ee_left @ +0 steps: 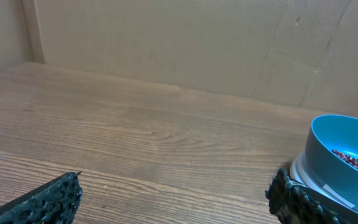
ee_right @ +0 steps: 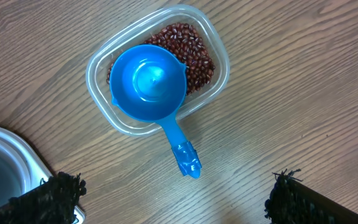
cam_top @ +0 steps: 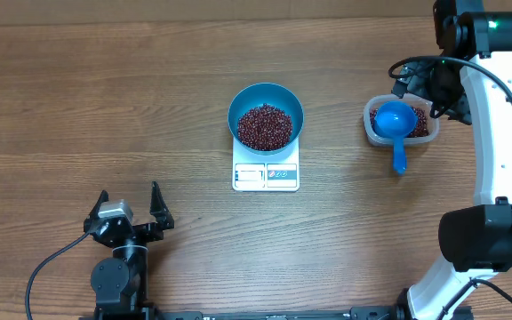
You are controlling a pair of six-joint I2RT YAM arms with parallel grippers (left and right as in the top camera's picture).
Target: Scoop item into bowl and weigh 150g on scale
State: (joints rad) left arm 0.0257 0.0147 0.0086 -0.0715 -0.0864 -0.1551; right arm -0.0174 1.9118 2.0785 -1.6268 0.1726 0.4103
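White scale (cam_top: 266, 175), whole only overhead

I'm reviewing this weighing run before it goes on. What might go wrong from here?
1. The scoop lies in the clear tub with its handle sticking out over the rim; lifting it could tip the tub and spill beans.
2. The bowl hides all of the scale but its front panel; a nudge while pouring might shift it and disturb the reading.
3. The bowl already holds a heap; another full scoop may overshoot.
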